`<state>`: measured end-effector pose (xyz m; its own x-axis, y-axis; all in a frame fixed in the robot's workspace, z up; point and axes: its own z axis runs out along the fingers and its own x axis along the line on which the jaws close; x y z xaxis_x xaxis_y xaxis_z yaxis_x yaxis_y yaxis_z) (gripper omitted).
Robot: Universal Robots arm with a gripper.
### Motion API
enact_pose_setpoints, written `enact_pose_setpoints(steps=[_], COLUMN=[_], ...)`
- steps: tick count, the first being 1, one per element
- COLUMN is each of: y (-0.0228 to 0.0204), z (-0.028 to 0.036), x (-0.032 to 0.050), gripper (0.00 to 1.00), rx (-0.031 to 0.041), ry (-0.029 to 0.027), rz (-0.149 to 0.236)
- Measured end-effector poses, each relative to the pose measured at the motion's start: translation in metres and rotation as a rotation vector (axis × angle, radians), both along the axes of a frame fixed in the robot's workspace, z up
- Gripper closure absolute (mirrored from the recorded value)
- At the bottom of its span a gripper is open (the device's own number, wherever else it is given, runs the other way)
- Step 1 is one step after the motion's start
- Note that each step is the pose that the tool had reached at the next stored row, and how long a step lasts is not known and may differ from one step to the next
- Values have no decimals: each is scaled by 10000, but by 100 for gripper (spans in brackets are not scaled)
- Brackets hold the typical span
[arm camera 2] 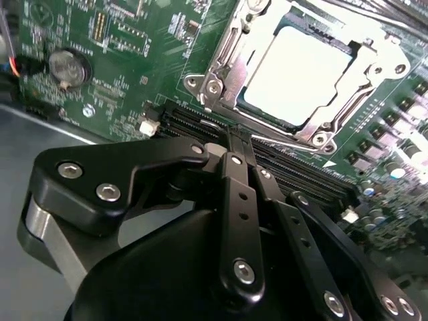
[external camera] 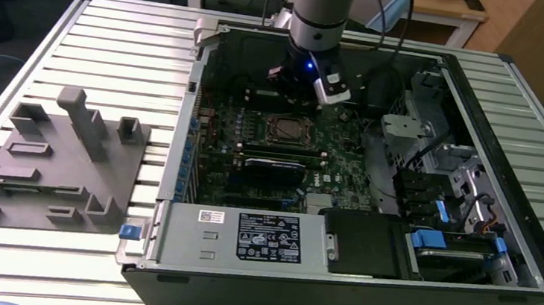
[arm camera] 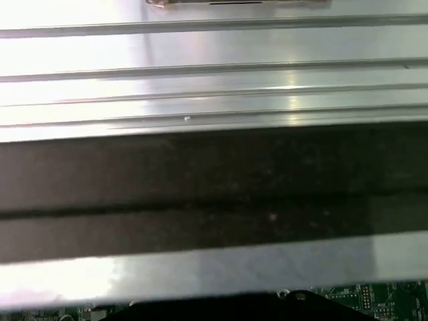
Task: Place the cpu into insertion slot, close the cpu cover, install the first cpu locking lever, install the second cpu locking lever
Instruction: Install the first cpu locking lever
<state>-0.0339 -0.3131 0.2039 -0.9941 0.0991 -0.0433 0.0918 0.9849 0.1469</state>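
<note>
**Hand over board, socket at 6–7 o'clock**

Obs.: Open computer case (external camera: 184, 151) lies flat on the slatted metal surface (external camera: 113, 40). A grey fixture block (external camera: 52, 161) sits at 9 o'clock from the case, well apart from the work.

Hand (external camera: 303, 94): inside the case, above the motherboard (arm camera 2: 114, 40). In the second wrist view the hand (arm camera 2: 232, 137) has its fingertips drawn together, and I can see nothing between them, so I log it as closed and empty.

Task items: the cpu (arm camera 2: 297, 70) is seated in the insertion slot (external camera: 285, 130), dull grey top facing up. The cpu cover (arm camera 2: 378, 70) appears to be folded down around it, with the chip showing through the cut-out. Judgement: the first two steps look done. I cannot tell from here whether either locking lever is latched.

Key relation: in the exterior view the slot lies at 6–7 o'clock from the hand, near but not touching. The black memory slots (arm camera 2: 194, 124) run crosswise between the fingertips and the nearest edge of the socket (long axis roughly 9-to-3 in the exterior view). The socket itself is square, so it has no long axis, and the edge facing the hand is the one that matters.
</note>
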Motion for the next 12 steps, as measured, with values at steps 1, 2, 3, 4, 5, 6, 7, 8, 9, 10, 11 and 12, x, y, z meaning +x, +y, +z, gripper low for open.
enact_pose_setpoints(steps=[1, 2, 3, 4, 5, 6, 7, 8, 9, 10, 11, 12], y=[0, 1, 1, 2, 2, 2, 2, 2, 2, 2, 2, 2], z=[-1, -2, -3, -4, -6, -10, -15, -19, -22, -24, -26, -27], x=[-1, -2, -2, -3, -3, -3, -3, -3, -3, -3, -3, -3], gripper=[89, 89, 89, 89, 89, 89, 89, 89, 89, 89, 89, 89], rx=[0, 0, 0, 1, 1, 4, 3, 1, 0, -1, -1, -1], ry=[0, 0, 0, -1, -1, -2, -2, 0, 0, 0, 0, 0], rz=[-111, -166, -204, -245, -307, -418, -586, -766, -961, -1141, -1319, -1500])
